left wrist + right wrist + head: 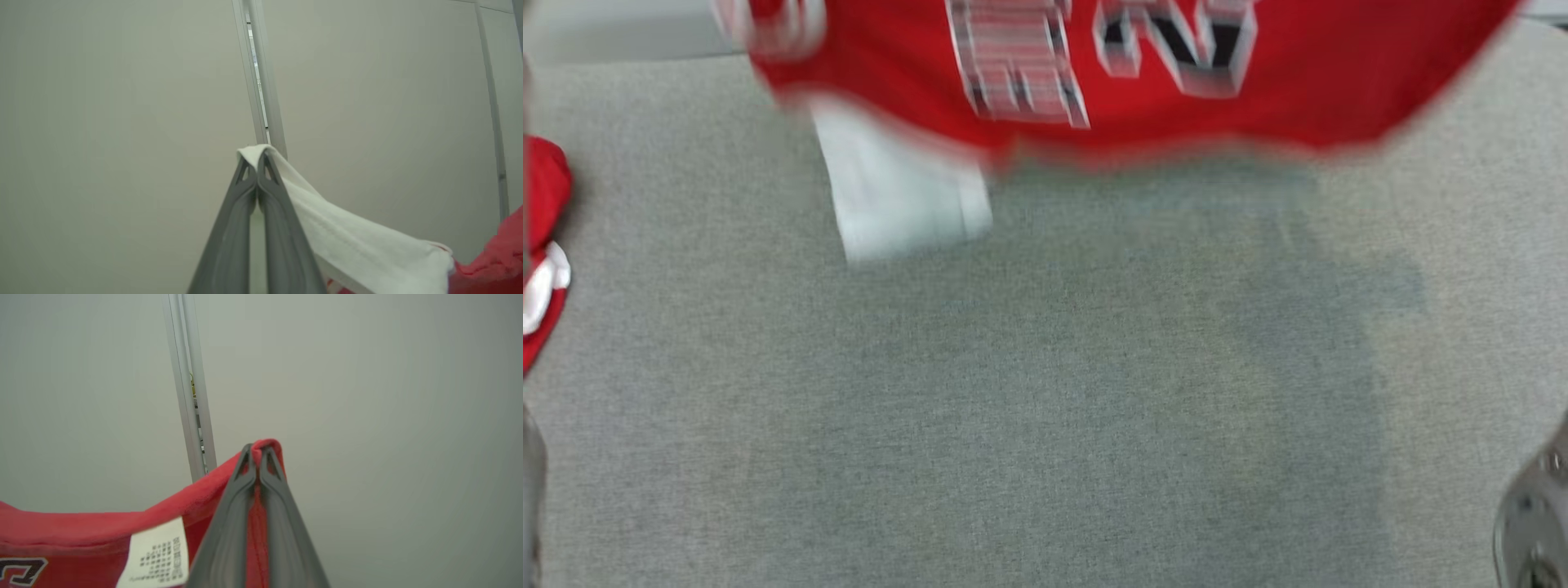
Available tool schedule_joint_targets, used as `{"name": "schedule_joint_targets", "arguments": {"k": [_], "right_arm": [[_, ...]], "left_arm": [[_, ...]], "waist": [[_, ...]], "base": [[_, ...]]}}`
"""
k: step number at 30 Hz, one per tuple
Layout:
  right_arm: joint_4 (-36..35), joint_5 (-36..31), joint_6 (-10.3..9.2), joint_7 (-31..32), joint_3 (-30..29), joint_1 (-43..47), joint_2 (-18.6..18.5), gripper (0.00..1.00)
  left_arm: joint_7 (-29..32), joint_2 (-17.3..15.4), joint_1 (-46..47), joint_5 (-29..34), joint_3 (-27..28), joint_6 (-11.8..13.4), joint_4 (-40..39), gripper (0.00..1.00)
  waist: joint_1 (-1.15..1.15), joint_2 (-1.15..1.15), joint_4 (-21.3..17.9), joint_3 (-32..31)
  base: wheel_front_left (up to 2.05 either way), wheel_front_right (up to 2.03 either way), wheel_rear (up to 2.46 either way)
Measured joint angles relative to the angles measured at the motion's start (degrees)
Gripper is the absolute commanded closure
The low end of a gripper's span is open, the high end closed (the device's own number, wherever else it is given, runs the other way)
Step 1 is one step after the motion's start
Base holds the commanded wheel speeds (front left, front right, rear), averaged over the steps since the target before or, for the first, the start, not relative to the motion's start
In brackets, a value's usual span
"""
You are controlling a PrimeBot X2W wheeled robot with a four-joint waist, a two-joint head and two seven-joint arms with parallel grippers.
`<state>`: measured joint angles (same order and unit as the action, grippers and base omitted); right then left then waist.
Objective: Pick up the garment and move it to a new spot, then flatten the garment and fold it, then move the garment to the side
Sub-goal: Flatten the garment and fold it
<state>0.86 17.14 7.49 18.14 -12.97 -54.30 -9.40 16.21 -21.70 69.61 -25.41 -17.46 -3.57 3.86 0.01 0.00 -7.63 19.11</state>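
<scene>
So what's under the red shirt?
Below the red shirt is the grey table, darkened by a shadow. The table farther back is covered by the hanging cloth and cannot be seen.

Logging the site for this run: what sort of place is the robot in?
Likely a lab test booth rather than a home: a grey cloth-covered table under the lifted garment, and plain pale wall panels joined by a metal post.
</scene>
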Motion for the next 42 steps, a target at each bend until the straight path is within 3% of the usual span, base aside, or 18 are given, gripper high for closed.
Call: {"name": "schedule_joint_targets", "arguments": {"k": [4, 9, 17, 22, 30, 36, 42], "right_arm": [[8.8, -5.1, 0.00, -4.3, 0.7, -9.3, 2.4, 1.00], [20.7, -9.4, 0.00, -8.4, 0.2, -14.3, 4.8, 1.00], [39.0, -13.7, 0.00, -19.7, -0.3, -11.9, 6.2, 1.00], [46.0, -12.4, 0.00, -26.1, 3.3, -7.7, 6.5, 1.00], [44.8, -4.5, 0.00, -32.0, 6.7, -0.4, 4.5, 1.00], [37.0, 1.8, 0.00, -32.7, 8.1, 9.5, 2.6, 1.00], [26.6, 3.9, 0.00, -31.9, 9.0, 22.0, 1.9, 1.00]], "left_arm": [[-4.0, 1.6, 8.0, 1.7, -0.4, -0.6, 7.9, 1.00], [-8.6, 4.7, 10.3, 1.1, -1.7, -1.5, 14.9, 1.00], [-14.8, 8.2, -1.8, -4.4, -2.9, -2.7, 20.9, 1.00], [-18.7, 7.8, -11.7, -8.4, -2.5, -3.2, 19.7, 1.00], [-24.4, 6.6, -26.3, -12.5, -0.3, -3.4, 11.1, 1.00], [-26.8, 5.7, -37.5, -12.8, -0.3, -1.9, 2.3, 1.00], [-27.2, 3.6, -49.9, -11.7, -0.4, 1.6, -6.4, 1.00]], "waist": [[0.00, 0.00, 0.0, 2.3], [0.00, 0.00, 0.1, 6.1], [0.00, 0.00, 3.0, 11.1], [0.00, 0.00, 4.0, 12.1], [-0.01, 0.00, 4.2, 9.8], [-0.02, 0.00, 4.7, 5.9], [-0.03, 0.00, 4.8, 0.1]], "base": [[0.00, 0.00, 0.00], [0.00, 0.00, 0.00], [0.00, 0.00, 0.00], [0.00, 0.00, 0.00], [0.00, 0.00, 0.00], [0.00, 0.00, 0.00], [0.00, 0.00, 0.00]]}}
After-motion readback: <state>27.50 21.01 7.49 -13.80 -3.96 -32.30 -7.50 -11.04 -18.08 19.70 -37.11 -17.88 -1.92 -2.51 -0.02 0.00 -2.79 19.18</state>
